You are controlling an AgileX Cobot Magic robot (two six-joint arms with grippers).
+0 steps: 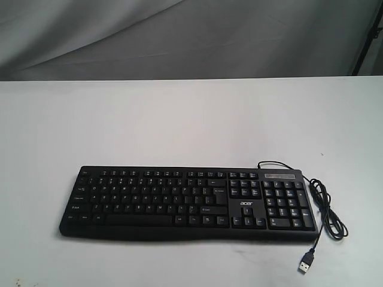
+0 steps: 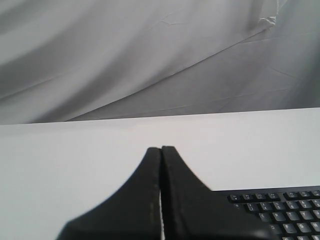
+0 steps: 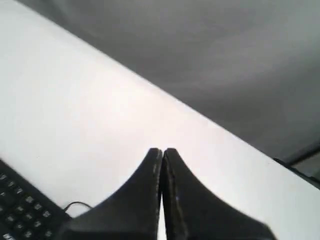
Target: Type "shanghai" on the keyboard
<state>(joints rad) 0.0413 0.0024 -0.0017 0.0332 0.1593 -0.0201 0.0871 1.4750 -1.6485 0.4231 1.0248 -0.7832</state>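
Left end effector point(image 2: 161, 149): two black fingers pressed together, nothing between them. The tips are seen against the bare white counter point(image 2: 75, 165), clear of any key. An end portion of the keyboard point(image 2: 280, 210) shows off to one side of the fingers, lower than the tips.

Right end effector point(image 3: 162, 150): black fingers likewise pressed together, holding nothing. The tips are set against bare counter, with a corner of the keyboard and a short loop of its cable point(image 3: 75, 205) off to one side and apart from the tips.

Keyboard point(image 1: 188, 203): long, flat and black, with white-lettered keys. It lies flat on the near half of the counter point(image 1: 179, 119), long side running left to right, with the number pad at the right end and a small white logo beside it.

Cable point(image 1: 326, 206): black. It leaves the keyboard's far right corner and loops along its right end.

USB plug point(image 1: 306, 263): lies loose on the counter near the keyboard's near right corner.

Backdrop point(image 1: 179, 36): grey cloth behind the far edge of the counter.
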